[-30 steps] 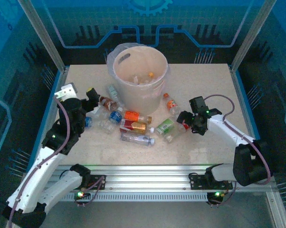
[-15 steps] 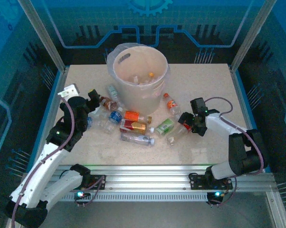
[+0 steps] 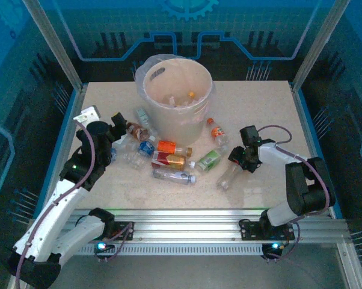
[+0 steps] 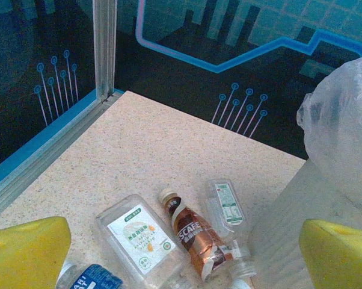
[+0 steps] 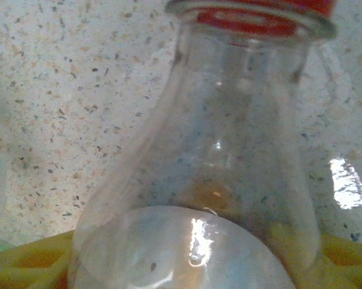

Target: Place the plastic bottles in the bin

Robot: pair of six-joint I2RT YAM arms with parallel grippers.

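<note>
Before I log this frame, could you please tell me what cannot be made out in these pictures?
- Top view: the bottles inside the bin are too small and blurred to count.
- Right wrist view: the clear bottle is cut off by the bottom edge; whether the right pincer grips it is unclear.
- Left wrist view: the blue-labelled bottle is cut off by the bottom edge.

The pale speckled bench (image 3: pixel 259 108) looked like matt stone composite, finely grained. The large round beige-white plastic bin (image 3: pixel 169 126) was smooth and dull, its clear film liner (image 4: pixel 340 102) crinkled and shiny. The clear plastic bottle with the red neck ring (image 5: pixel 229 132) was glossy and threw bright glints. The yellow pads (image 4: pixel 26 253) of the left end effector (image 4: pixel 181 256) seemed soft and matt. The ribbed front rail (image 3: pixel 181 220) was brushed metal.
</note>
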